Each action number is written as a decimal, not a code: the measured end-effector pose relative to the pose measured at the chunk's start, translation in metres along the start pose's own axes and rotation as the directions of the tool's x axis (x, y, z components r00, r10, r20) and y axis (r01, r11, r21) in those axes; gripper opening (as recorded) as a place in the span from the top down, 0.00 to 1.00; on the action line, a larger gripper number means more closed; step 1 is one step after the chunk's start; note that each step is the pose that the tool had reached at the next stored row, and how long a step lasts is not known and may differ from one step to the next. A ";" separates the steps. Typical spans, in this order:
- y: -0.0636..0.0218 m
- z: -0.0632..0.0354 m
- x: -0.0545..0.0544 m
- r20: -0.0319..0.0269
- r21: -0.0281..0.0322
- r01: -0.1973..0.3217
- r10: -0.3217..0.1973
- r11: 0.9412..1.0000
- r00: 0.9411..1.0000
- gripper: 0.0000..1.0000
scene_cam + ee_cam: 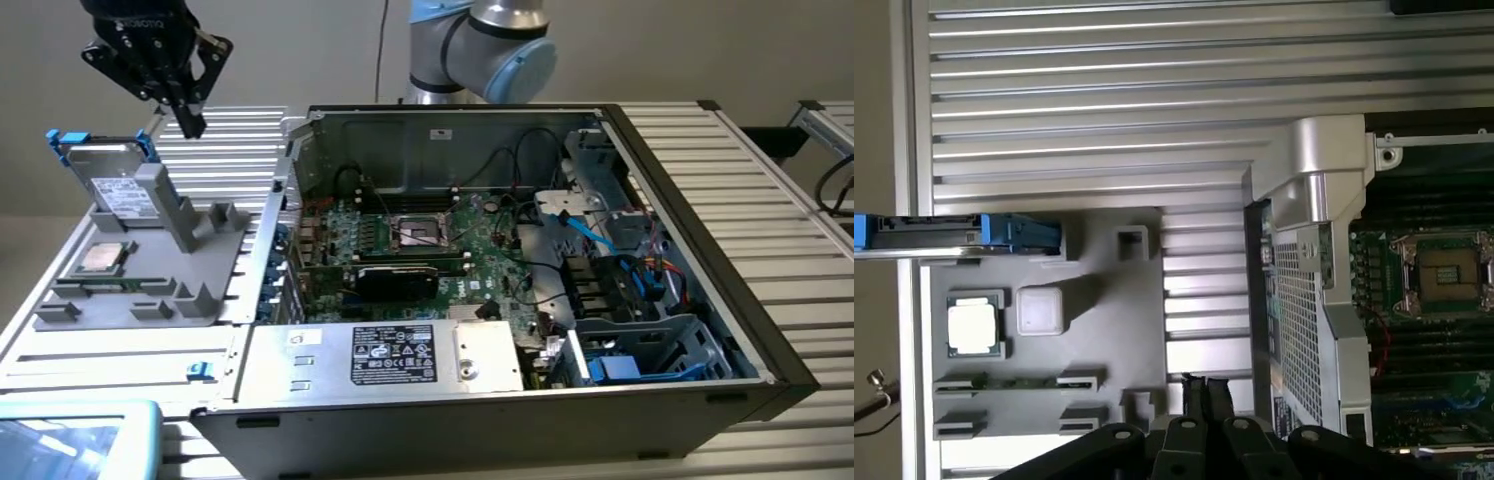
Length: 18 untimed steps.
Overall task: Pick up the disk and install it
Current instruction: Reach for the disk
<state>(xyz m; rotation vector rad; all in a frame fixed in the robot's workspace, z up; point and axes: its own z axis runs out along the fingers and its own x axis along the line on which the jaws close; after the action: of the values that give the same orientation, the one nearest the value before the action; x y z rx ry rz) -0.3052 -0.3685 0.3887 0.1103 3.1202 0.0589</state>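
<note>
Disk (114, 185) stands on edge in its bright blue frame at the far end of the grey holder (214, 262), on the exterior view's left, with nothing touching it. Nearest in that view, a silver box (387, 355) with a black label sits along the near side of the open computer case (400, 140). On the near part of the holder lies a green memory stick (118, 285), and just beyond it a square CPU chip (104, 257) lies flat. Farther in, inside the case on the exterior view's right, the motherboard (501, 255) shows its socket (420, 232). Between the holder and the case the tool (191, 122) hangs above the slatted desk (761, 150), its fingers pressed together on nothing, apart from the holder. Farthest off, the arm (481, 50) rises behind the case.
</note>
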 end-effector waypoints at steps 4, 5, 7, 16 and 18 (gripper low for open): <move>0.0022 0.0005 0.006 0.000 0.000 0.000 0.000 1.000 1.000 0.89; 0.0023 0.0006 0.008 0.000 0.000 0.000 0.000 1.000 1.000 0.89; 0.0033 0.0010 0.010 0.000 0.000 0.000 0.000 1.000 1.000 0.89; 0.0067 0.0019 0.022 -0.001 0.001 0.000 0.000 1.000 1.000 0.89; 0.0069 0.0020 0.025 -0.001 0.002 0.000 0.000 1.000 1.000 0.89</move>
<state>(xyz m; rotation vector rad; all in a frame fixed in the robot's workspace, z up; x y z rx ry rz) -0.3298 -0.3598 0.3866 0.1105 3.1215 0.0566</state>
